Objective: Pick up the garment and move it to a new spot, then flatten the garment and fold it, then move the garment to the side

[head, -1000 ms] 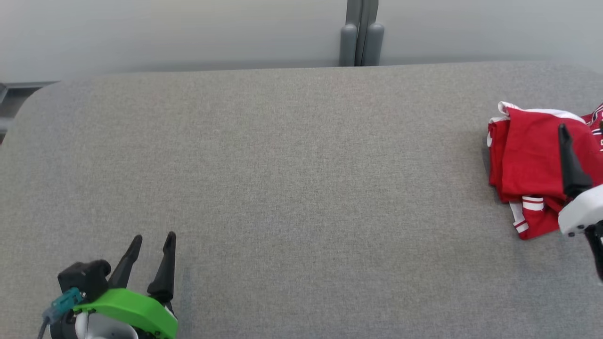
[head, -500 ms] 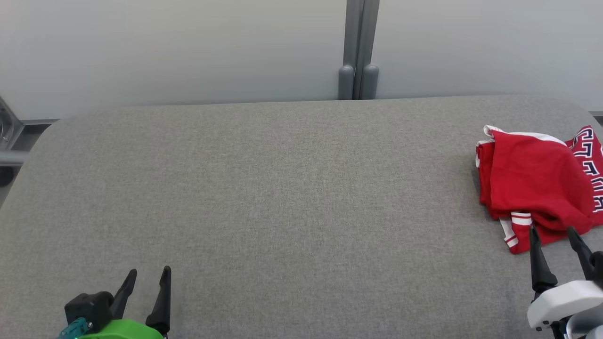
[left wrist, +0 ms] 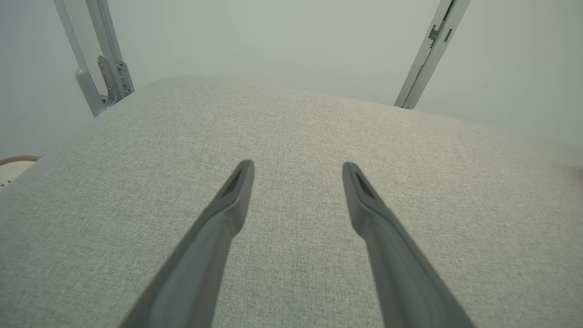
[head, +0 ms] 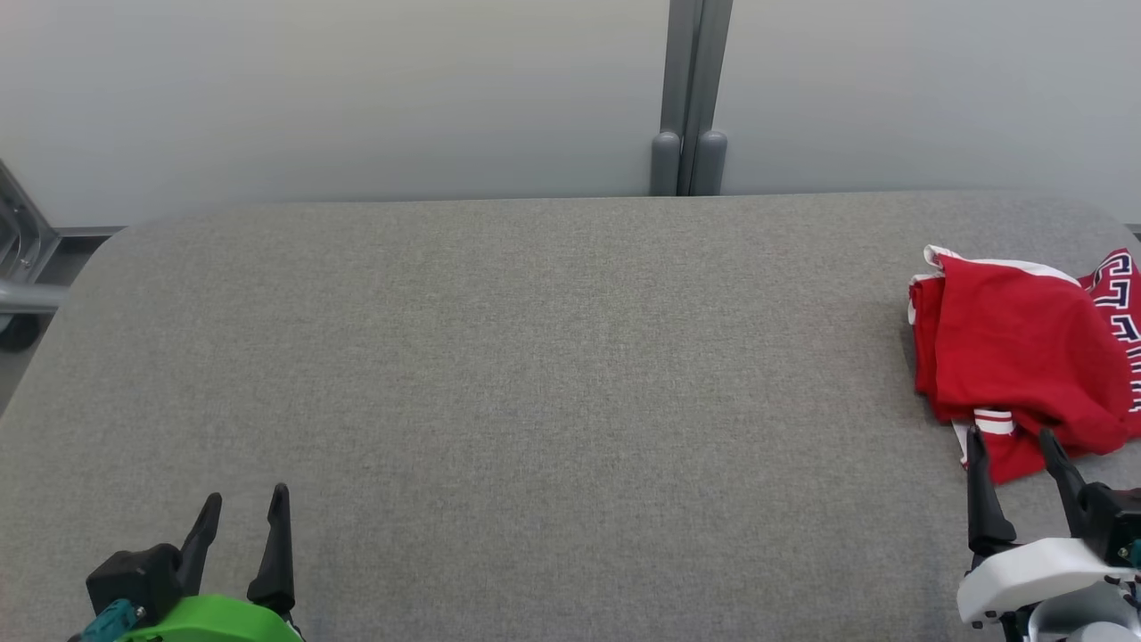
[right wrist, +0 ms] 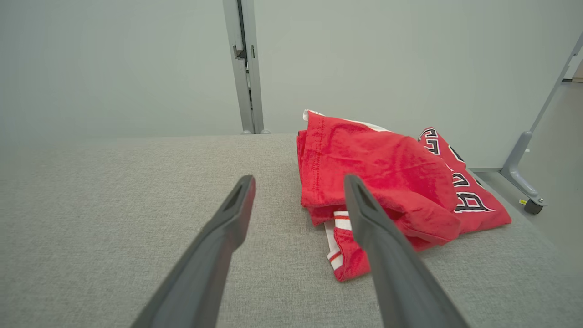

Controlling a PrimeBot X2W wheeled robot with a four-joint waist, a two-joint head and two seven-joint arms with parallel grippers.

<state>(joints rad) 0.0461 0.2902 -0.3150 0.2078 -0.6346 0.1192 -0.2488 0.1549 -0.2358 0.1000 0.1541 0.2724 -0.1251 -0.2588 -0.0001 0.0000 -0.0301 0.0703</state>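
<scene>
At right edge of grey fabric counter (head: 535, 357): folded red white-trimmed garment (head: 1016, 357). Right hand (head: 1009, 434) withdrawn off it, released; left hand (head: 247, 495) released. Task likely complete.

Robot lab or test bay, by look of fittings. Large work table (head: 570, 357) padded in grey woven fabric, corners rounded, set against pale matte partition panels (head: 357, 89). Panels joined by grey metal post (head: 682, 89) with two rounded feet at table's far edge. Angled metal frame strut (right wrist: 517, 152) ends in caster wheel (right wrist: 530, 207) on smooth grey floor (right wrist: 565, 182). Bare metal bracketry (left wrist: 111, 73) past table's left corner.
</scene>
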